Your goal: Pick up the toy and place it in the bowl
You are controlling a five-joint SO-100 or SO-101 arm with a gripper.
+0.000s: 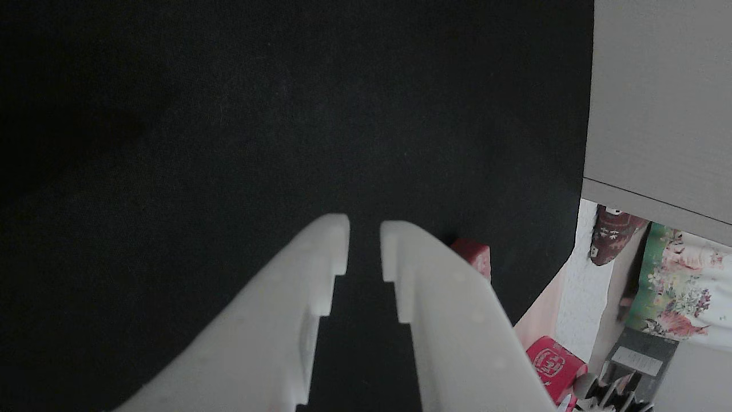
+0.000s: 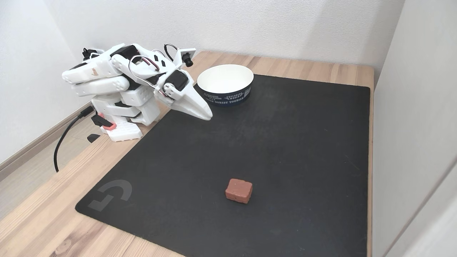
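The little red toy [image 2: 239,190] sits alone on the black mat [image 2: 303,150], far from the gripper [image 1: 365,243], whose fingers are a bit apart; it looks light and hard, so grab its flat sides.

From the other view I get only a corner of the small red rectangular block [image 1: 473,255]; the right-hand white plastic finger [image 1: 457,320] covers the rest of it. Both fingers run off the bottom edge, so I cannot see where they join. The red container with white print [image 1: 550,364] is cut partly by that finger, and its lettering is too blurred to read. In the fixed view the white paper bowl with a dark blue band [image 2: 225,84] has its near-left side hidden behind the gripper [image 2: 206,115], and the band's print is too small for me to make out fully.
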